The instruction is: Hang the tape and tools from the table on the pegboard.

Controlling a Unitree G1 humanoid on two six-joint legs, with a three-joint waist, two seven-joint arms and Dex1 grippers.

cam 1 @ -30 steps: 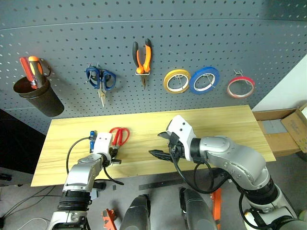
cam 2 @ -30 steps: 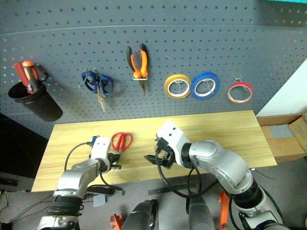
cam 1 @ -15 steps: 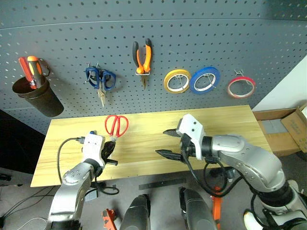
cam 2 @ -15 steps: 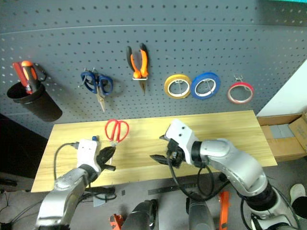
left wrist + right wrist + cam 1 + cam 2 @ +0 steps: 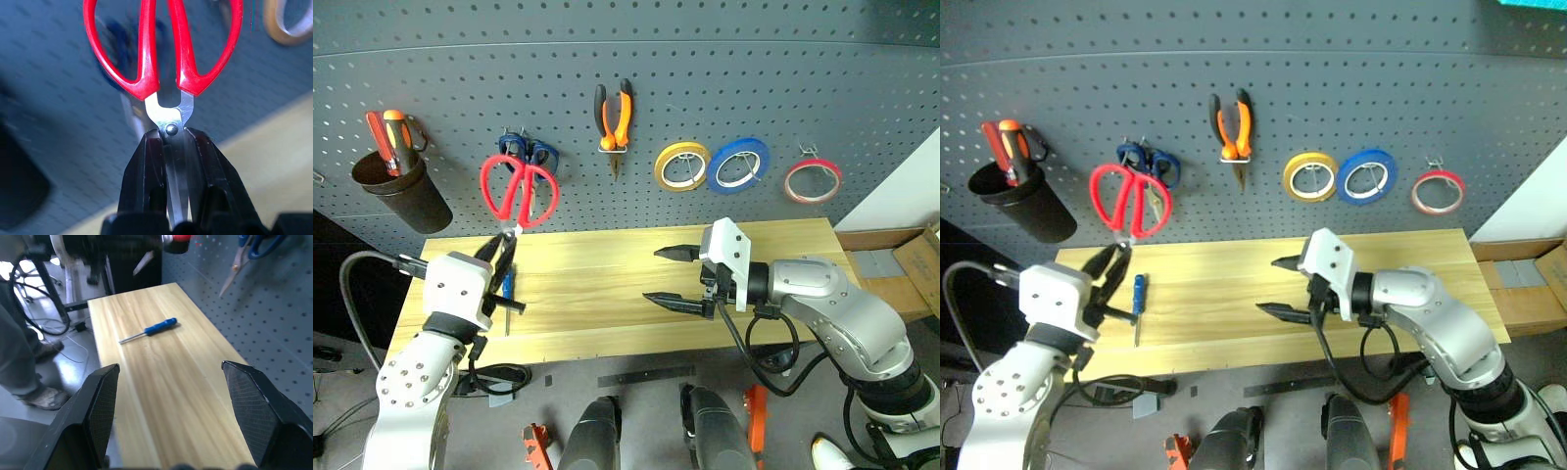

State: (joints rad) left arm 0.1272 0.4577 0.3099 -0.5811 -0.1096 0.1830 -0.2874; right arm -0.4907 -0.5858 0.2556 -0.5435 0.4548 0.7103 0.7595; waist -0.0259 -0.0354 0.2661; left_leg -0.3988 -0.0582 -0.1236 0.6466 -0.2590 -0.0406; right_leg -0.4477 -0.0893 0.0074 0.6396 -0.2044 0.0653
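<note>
You have the table (image 5: 1234,304), a light wooden plank top, running along the foot of the wall. Lying flat on it is one blue-handled screwdriver (image 5: 1138,297), out toward nine o'clock from the middle, handle at twelve and shaft toward six.

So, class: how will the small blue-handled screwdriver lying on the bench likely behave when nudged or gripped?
The blue-handled screwdriver has a round handle and thin shaft, so it probably rolls sideways on the smooth table. It looks rigid, likely light. Lying flat, it may slip from a pinch.
</note>
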